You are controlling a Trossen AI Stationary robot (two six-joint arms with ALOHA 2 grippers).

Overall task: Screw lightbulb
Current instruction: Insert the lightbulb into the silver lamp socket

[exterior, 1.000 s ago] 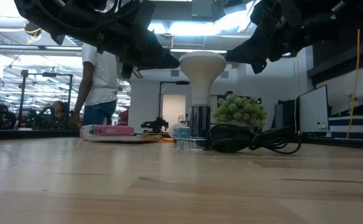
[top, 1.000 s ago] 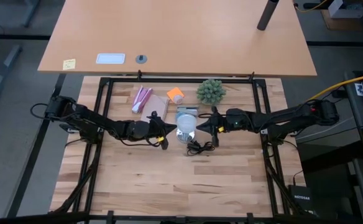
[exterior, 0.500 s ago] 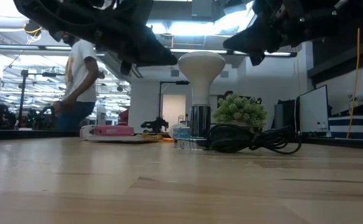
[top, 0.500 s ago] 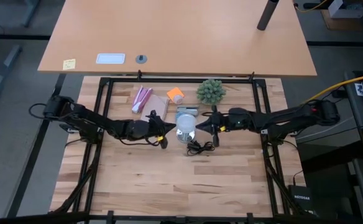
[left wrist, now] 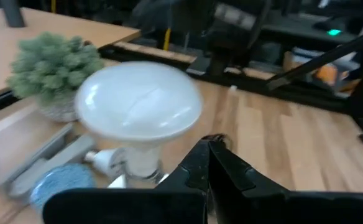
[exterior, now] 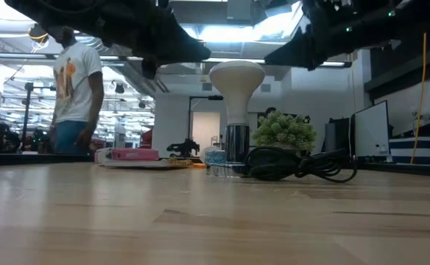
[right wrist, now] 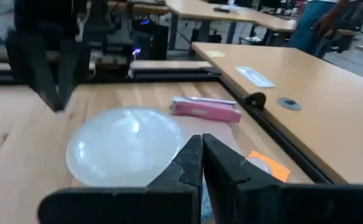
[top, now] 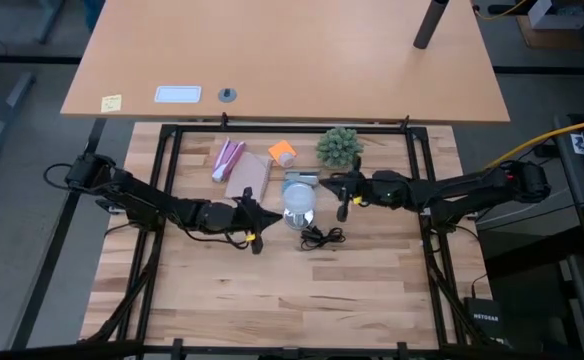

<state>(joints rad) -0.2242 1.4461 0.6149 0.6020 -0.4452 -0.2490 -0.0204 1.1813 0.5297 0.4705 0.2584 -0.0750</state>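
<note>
My left gripper (top: 260, 216) and right gripper (top: 338, 186) hang closed and empty, just clear of the lightbulb (top: 298, 198) between them, upright in its socket (exterior: 236, 143), seemingly seated.

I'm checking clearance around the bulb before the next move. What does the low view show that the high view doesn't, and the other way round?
Only the low view shows the lightbulb from the side, upright on the silver socket base, and a person in the room behind.

Only the high view shows the layout from above and the sticky note on the far table.

Both show the bulb, the green plant, the black cord and the pink box.
</note>
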